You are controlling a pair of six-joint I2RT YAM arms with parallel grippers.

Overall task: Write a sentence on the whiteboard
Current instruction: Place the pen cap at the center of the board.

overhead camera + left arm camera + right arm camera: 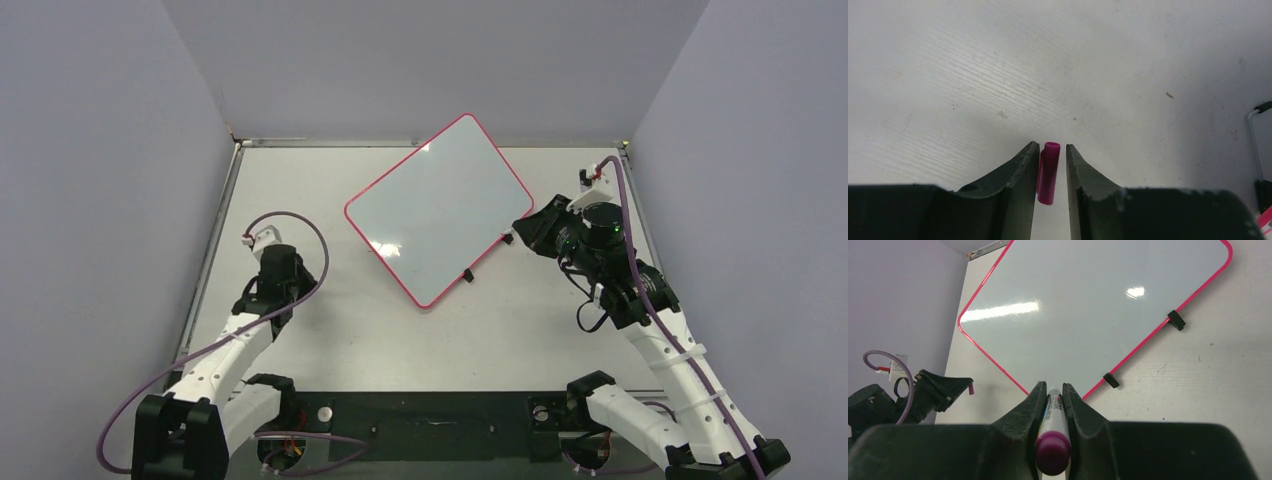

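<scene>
Left jaws release a small magenta plastic cap (1048, 172), presumably leaving the tip bare; right jaws clamp the white-barrelled marker (1052, 422), pointed boardward for writing. Beyond, the glossy pink-framed whiteboard (440, 215) lies blank on the pale worktop (330, 330).

We saw a robotics lab cell: plain grey partition walls (100, 150) boxed a scuffed white tabletop (400, 340) (purple cables (293, 214) trailing).

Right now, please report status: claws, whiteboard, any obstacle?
Left claw releasing magenta cap. Right claw shut on marker. Whiteboard blank, no sentence yet. Nothing seen in the way.
</scene>
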